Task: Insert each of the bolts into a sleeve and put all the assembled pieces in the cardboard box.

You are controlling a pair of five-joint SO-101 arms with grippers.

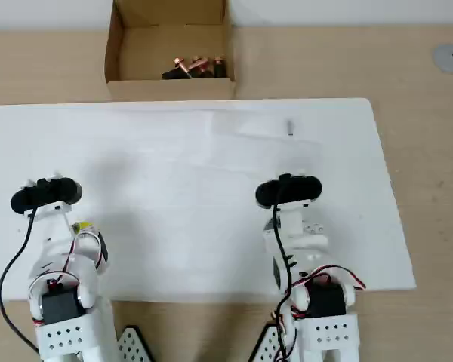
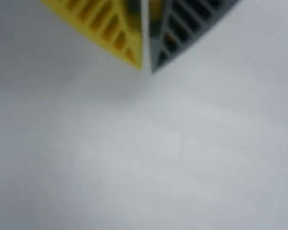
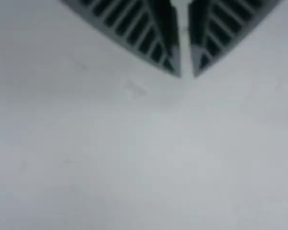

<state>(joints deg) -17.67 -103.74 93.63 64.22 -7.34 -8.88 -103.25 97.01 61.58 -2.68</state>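
Lying in a cluster inside the cardboard box [image 1: 170, 89], the assembled pieces [image 1: 198, 68], copper-coloured bolts in dark sleeves, are sitting against its near wall. The box is standing on the wooden tabletop [image 1: 430, 151], just at the far edge of a white sheet [image 1: 181, 151]. Both arms are sitting folded at the sheet's near edge, well apart from the box. The left pincer [image 2: 146, 67] is pointing at the sheet with its yellow and grey fingers [image 2: 110, 26] pressed together, holding nothing. The right pincer [image 3: 187, 74] is showing only a thin slit between its grey fingers [image 3: 134, 28], also holding nothing.
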